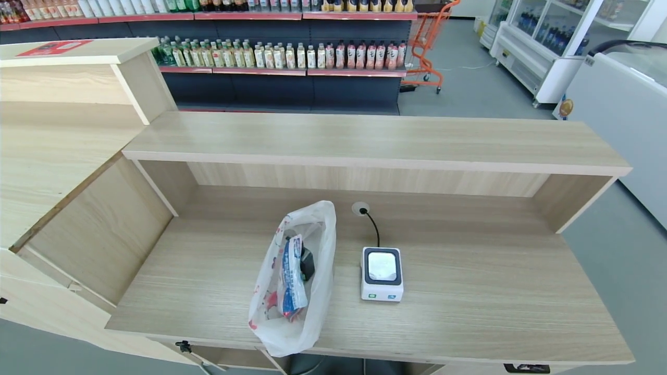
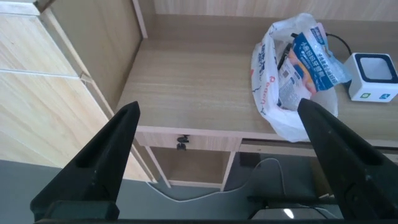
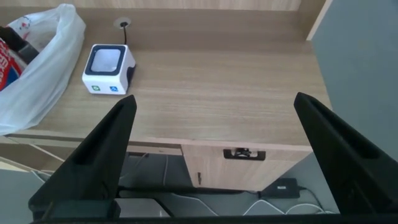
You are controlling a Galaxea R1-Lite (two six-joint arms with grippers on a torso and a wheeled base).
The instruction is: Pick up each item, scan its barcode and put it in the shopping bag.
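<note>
A white plastic shopping bag (image 1: 292, 271) lies open on the wooden counter (image 1: 469, 291). Inside it are a blue-and-white snack packet (image 1: 292, 278) and a dark item (image 1: 306, 263). A white barcode scanner (image 1: 382, 273) with a glass top stands just right of the bag, its black cable running to a hole at the back. My left gripper (image 2: 217, 134) hangs open, off the counter's front edge and to the left of the shopping bag (image 2: 289, 74). Beyond the front edge on the other side, right of the scanner (image 3: 109, 68), my right gripper (image 3: 214, 124) is also open. Both hold nothing.
A raised wooden ledge (image 1: 375, 143) runs along the counter's back, with side walls at both ends. A taller wooden unit (image 1: 68, 94) stands at the left. Shelves of bottles (image 1: 281, 54) and freezers (image 1: 625, 94) lie behind. A drawer lock (image 3: 239, 152) sits under the front edge.
</note>
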